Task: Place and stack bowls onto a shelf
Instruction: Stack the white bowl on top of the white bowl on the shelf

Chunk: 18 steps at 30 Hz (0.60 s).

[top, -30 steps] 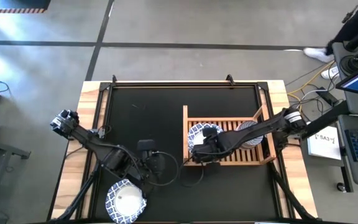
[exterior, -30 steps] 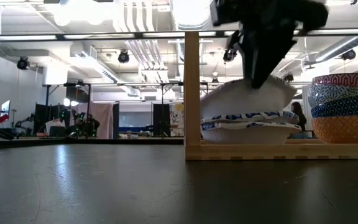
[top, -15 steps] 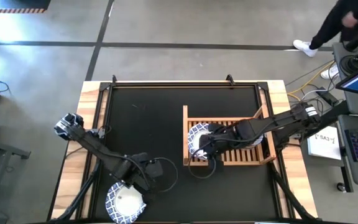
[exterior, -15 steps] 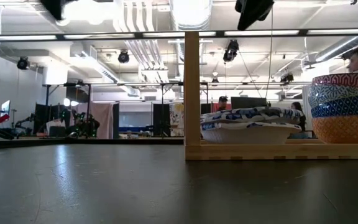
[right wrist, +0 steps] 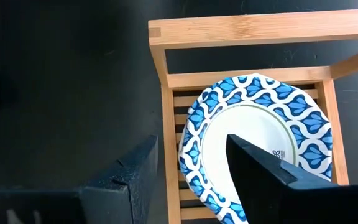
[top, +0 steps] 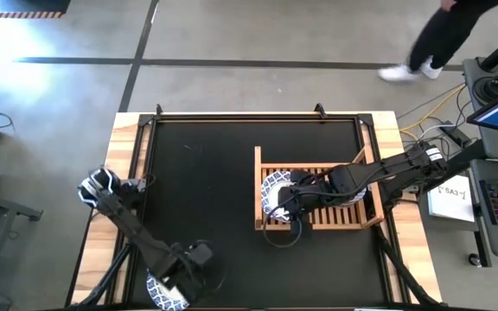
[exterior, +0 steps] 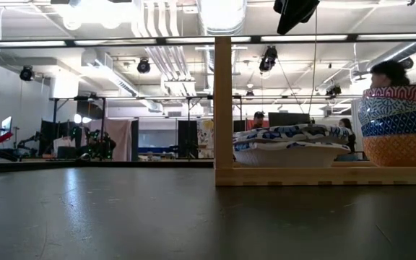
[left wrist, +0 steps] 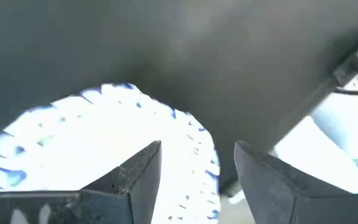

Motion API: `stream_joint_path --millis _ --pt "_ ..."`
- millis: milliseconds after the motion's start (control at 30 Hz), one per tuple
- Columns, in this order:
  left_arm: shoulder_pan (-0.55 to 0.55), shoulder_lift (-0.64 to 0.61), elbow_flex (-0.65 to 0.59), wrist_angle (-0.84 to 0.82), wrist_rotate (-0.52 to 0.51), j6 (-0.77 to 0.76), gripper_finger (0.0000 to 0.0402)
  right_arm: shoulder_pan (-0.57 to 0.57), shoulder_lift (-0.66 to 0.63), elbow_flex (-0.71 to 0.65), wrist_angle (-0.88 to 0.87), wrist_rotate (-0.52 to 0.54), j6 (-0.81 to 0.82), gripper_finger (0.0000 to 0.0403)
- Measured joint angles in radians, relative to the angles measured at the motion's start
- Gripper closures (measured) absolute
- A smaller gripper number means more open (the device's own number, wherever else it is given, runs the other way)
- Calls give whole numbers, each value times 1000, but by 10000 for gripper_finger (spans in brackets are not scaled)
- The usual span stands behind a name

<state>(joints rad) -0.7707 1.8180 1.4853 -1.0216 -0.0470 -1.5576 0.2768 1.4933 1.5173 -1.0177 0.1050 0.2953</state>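
Right gripper (top: pixel 285 192) is seen hovering above the shelf (top: pixel 318 220), fingers parted wide and empty; a second ago it was down at the stack, now lifted clear. The patterned bowl it carried is left on the blue-and-white stack (top: pixel 275 194) at the shelf's left end, and it sits level in the low view (exterior: pixel 289 144). The small coloured bowls (exterior: pixel 403 126) are stacked at the shelf's right end. Left gripper (top: pixel 175 278) has been moved down over the last blue-and-white bowl (top: pixel 161 292), well apart from the shelf at the table's near edge; fingers wide, one over the bowl's inside, not yet closed on it. That bowl is judged the only one left to place
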Motion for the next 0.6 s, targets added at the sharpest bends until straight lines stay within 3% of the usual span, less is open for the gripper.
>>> stream_joint_path --millis 300,600 --pt "-116 109 4 125 0 -102 216 0 0 0 1 0 42 223" --pt "-158 211 19 83 21 -72 216 8 0 -1 5 0 107 222"
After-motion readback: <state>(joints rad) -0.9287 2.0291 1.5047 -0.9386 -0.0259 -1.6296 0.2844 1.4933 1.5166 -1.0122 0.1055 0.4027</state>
